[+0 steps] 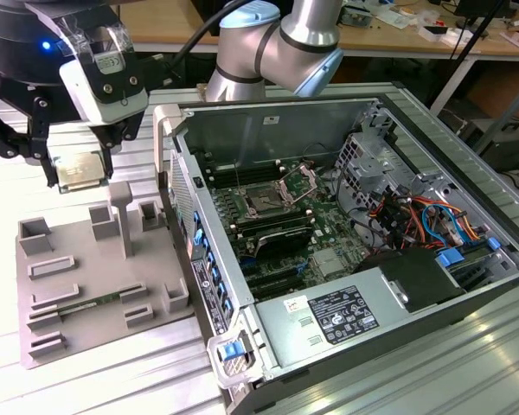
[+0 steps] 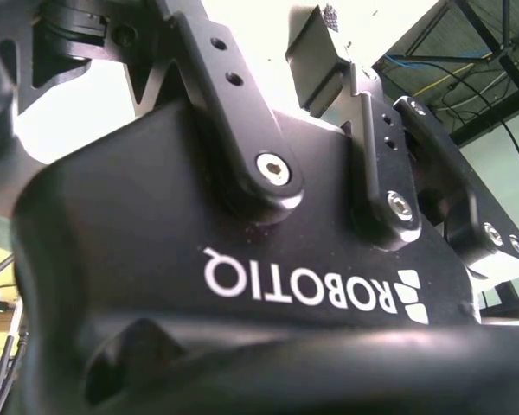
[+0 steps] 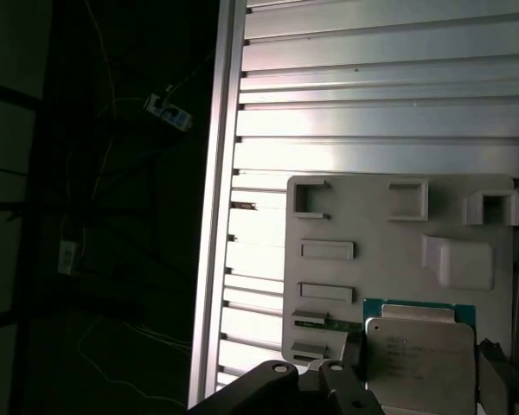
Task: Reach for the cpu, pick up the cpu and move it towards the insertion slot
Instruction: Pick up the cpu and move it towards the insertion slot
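One chip in hand: the gripper hung at the exterior view's left with the cpu clamped flat between its fingers. They were closed only as far as the chip's width, one on each opposite edge, and the pale metal top faced up. In the first wrist view the cpu showed against the grey fixture plate, and it appeared to be raised clear of the plate rather than resting on it.

The insertion slot lay well apart from the chip, toward the exterior view's right. It sat on the board inside the open computer case, with its shiny retention frame swung up.

Reaching and picking looked complete, so the step in hand was judged to be the carry toward the slot. That carry would call for enough height to pass over the case's near wall, a chip kept level in a firm grip, and square alignment with the slot without touching the raised frame.
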Robot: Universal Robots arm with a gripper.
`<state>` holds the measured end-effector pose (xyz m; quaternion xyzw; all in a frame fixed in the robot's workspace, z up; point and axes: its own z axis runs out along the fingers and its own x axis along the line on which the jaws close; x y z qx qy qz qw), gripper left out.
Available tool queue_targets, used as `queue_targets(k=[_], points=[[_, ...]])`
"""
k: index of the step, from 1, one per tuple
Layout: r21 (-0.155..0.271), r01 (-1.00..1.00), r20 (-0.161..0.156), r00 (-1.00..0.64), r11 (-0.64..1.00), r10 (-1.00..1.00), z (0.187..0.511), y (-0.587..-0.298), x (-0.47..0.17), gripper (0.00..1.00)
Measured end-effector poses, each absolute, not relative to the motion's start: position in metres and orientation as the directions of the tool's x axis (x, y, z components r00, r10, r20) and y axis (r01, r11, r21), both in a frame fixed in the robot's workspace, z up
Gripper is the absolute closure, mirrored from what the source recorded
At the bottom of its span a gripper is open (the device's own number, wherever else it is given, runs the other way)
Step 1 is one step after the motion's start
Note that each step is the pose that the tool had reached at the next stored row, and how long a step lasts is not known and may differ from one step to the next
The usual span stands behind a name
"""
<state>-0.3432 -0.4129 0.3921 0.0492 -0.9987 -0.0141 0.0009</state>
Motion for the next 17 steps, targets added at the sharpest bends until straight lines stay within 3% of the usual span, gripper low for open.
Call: queue_targets(k=[17], points=[[0.028,-0.098,0.000,-0.995,0.995,-0.098,0.3920,-0.4129,-0.3366,0.45]])
